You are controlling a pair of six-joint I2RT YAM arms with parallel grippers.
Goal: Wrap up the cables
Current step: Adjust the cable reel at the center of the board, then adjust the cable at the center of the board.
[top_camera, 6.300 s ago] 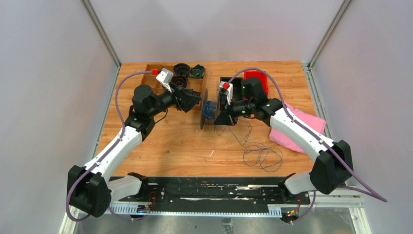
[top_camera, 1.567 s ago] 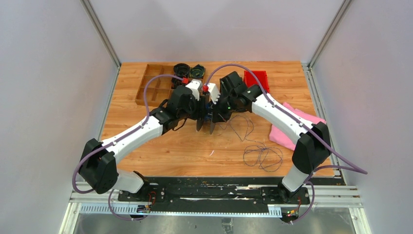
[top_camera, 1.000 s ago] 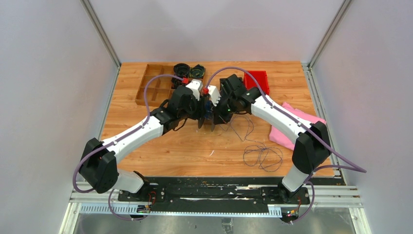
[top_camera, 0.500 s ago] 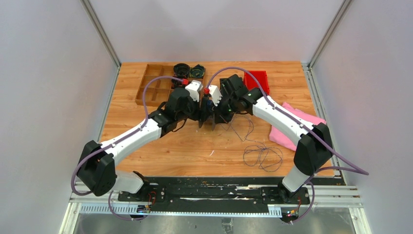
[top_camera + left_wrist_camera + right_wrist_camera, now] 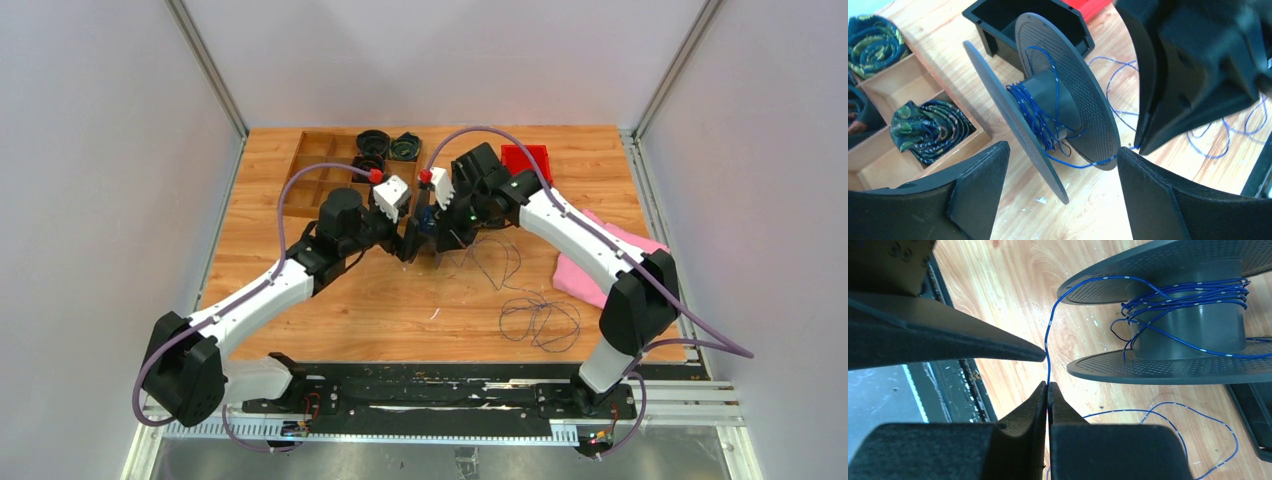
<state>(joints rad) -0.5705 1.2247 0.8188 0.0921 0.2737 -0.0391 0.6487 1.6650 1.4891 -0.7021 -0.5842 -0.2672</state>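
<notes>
Left gripper (image 5: pixel 1062 150) has its fingers spread wide apart, one on either side of the grey spool (image 5: pixel 1068 95), and as far as I can see neither finger touches it. Right gripper (image 5: pixel 1048 390) is pinched shut on the thin blue cable (image 5: pixel 1047 347). The cable runs from between its fingertips over the rim of the nearer disc and onto the hub, where several loose turns are wound. The spool stands on the edges of its two discs on the wooden table (image 5: pixel 350 300), about the middle of it, with the two grippers meeting close together over it. The rest of the cable trails off the spool and lies in slack loops on the table toward the right arm's side, near a pink cloth (image 5: pixel 625 250). Just behind the spool sits an open black box (image 5: pixel 998 20), and beyond that a red bin (image 5: pixel 525 158). A wooden tray (image 5: pixel 305 185) with compartments lies to the left, and some of its compartments hold dark rolled bundles (image 5: pixel 928 130).
</notes>
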